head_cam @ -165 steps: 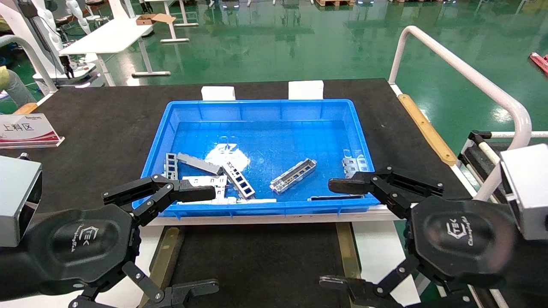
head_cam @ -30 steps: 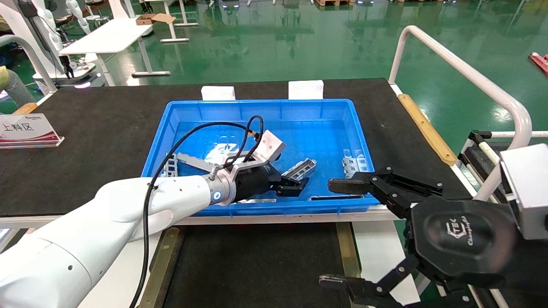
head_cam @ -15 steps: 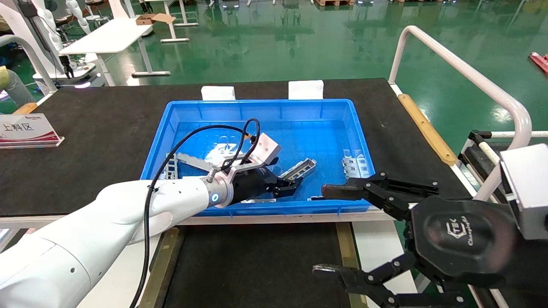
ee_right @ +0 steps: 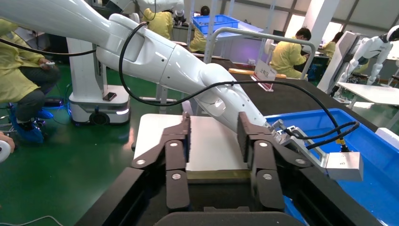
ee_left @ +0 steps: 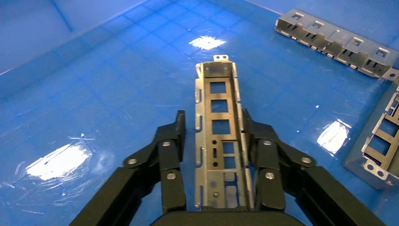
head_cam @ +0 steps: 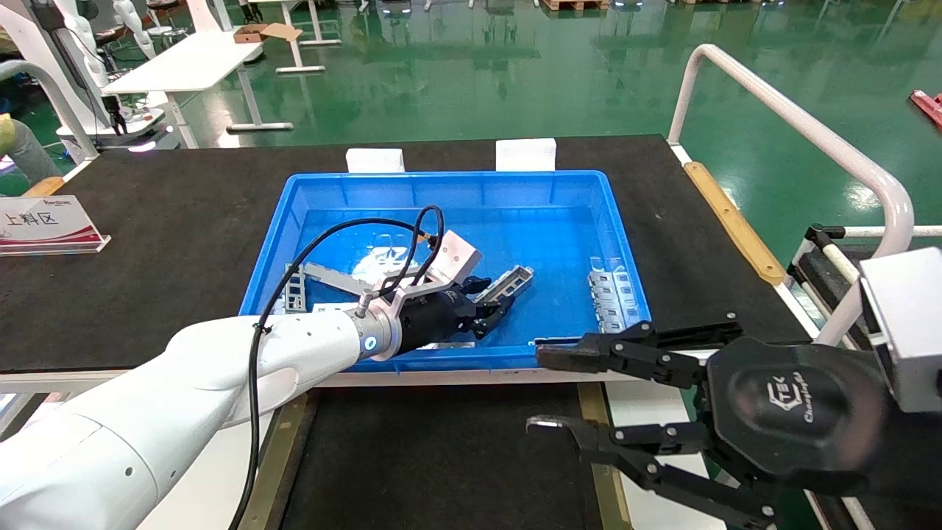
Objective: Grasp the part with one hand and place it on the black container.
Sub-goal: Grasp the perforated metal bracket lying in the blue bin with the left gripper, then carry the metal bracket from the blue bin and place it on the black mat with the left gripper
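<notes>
The part (head_cam: 511, 282), a narrow silver channel strip with window cutouts, is inside the blue bin (head_cam: 625, 243). My left gripper (head_cam: 491, 303) is closing on the part's near half. In the left wrist view the part (ee_left: 216, 75) runs lengthwise between the black fingers (ee_left: 171, 155), its far end sticking out beyond them. A thin gap shows at one finger. The black container (head_cam: 441, 456) lies in front of the bin between two brass rails (head_cam: 276, 449). My right gripper (head_cam: 537, 390) hangs open over the container's right rail, nothing in it. In the right wrist view it (ee_right: 214, 125) stands over a white panel (ee_right: 207, 146).
Other metal pieces lie in the bin: a slotted plate (head_cam: 607, 294) at the right, a strip (head_cam: 559, 341) by the near wall, several at the left (head_cam: 324, 276). A channel piece (ee_left: 339, 44) lies beyond the held part. A sign (head_cam: 44, 221) and white railing (head_cam: 795, 125) flank the table.
The left arm reached into the bin and began closing on the part. The right gripper stayed over the container's right rail.
</notes>
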You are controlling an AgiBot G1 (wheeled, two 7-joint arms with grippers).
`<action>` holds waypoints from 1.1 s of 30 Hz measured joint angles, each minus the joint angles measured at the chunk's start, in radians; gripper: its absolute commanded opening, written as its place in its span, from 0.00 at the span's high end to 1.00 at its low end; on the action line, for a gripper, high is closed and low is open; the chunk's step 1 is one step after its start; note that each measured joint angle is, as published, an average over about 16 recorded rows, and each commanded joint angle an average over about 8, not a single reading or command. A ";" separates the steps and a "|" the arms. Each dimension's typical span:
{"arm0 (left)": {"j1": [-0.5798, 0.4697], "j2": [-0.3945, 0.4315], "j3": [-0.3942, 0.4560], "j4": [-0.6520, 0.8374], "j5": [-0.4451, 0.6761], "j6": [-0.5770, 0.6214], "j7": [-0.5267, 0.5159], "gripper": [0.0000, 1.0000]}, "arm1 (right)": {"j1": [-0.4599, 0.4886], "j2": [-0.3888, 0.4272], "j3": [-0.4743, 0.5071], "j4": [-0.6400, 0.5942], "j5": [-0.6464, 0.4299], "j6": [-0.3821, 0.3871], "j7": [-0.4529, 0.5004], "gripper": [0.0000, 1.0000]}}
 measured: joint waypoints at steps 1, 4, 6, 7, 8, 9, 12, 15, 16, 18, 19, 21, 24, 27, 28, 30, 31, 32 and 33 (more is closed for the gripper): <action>0.000 0.000 0.003 0.001 -0.005 0.000 0.002 1.00 | 0.000 0.000 0.000 0.000 0.000 0.000 0.000 1.00; -0.001 0.000 0.011 0.003 -0.019 -0.001 0.009 1.00 | 0.000 0.000 0.000 0.000 0.000 0.000 0.000 1.00; -0.002 -0.001 0.016 0.004 -0.029 0.000 0.014 1.00 | 0.000 0.000 0.000 0.000 0.000 0.000 0.000 1.00; -0.002 -0.001 0.018 0.004 -0.034 0.000 0.018 1.00 | 0.000 0.000 0.000 0.000 0.000 0.000 0.000 1.00; -0.003 -0.001 0.019 0.004 -0.039 0.001 0.021 1.00 | 0.000 0.000 -0.001 0.000 0.000 0.000 0.000 1.00; -0.003 -0.001 0.020 0.005 -0.045 0.001 0.025 1.00 | 0.000 0.000 -0.001 0.000 0.000 0.000 0.000 1.00; -0.005 -0.002 0.021 0.005 -0.063 0.004 0.038 1.00 | 0.000 0.000 -0.001 0.000 0.001 0.000 0.000 1.00; -0.007 -0.002 0.019 0.006 -0.083 0.009 0.054 1.00 | 0.000 0.000 -0.001 0.000 0.001 0.000 0.000 1.00; -0.008 -0.003 0.017 0.007 -0.090 0.011 0.061 1.00 | 0.000 0.000 -0.001 0.000 0.001 0.000 -0.001 1.00; -0.011 -0.003 0.012 0.008 -0.106 0.018 0.076 1.00 | 0.000 0.000 -0.001 0.000 0.001 0.000 -0.001 1.00; -0.013 -0.004 0.009 0.010 -0.114 0.022 0.083 1.00 | 0.000 0.000 -0.001 0.000 0.001 0.001 -0.001 1.00; -0.017 -0.005 0.001 0.013 -0.131 0.032 0.100 1.00 | 0.000 0.001 -0.001 0.000 0.001 0.001 -0.001 1.00; -0.026 -0.007 -0.012 0.020 -0.156 0.054 0.129 1.00 | 0.000 0.001 -0.002 0.000 0.001 0.001 -0.001 1.00; -0.035 -0.009 -0.028 0.029 -0.183 0.086 0.161 1.00 | 0.000 0.001 -0.002 0.000 0.001 0.001 -0.001 1.00; -0.039 -0.010 -0.033 0.032 -0.192 0.098 0.171 1.00 | 0.000 0.001 -0.002 0.000 0.001 0.001 -0.001 1.00; -0.045 -0.012 -0.044 0.041 -0.210 0.127 0.194 1.00 | 0.000 0.001 -0.002 0.000 0.001 0.001 -0.001 1.00; -0.049 -0.013 -0.050 0.045 -0.219 0.142 0.205 1.00 | 0.000 0.001 -0.002 0.000 0.001 0.001 -0.001 1.00; -0.052 -0.014 -0.055 0.051 -0.227 0.159 0.216 1.00 | 0.000 0.001 -0.002 0.000 0.001 0.001 -0.001 1.00; -0.055 -0.015 -0.060 0.056 -0.236 0.176 0.227 1.00 | 0.000 0.001 -0.002 0.000 0.001 0.001 -0.001 1.00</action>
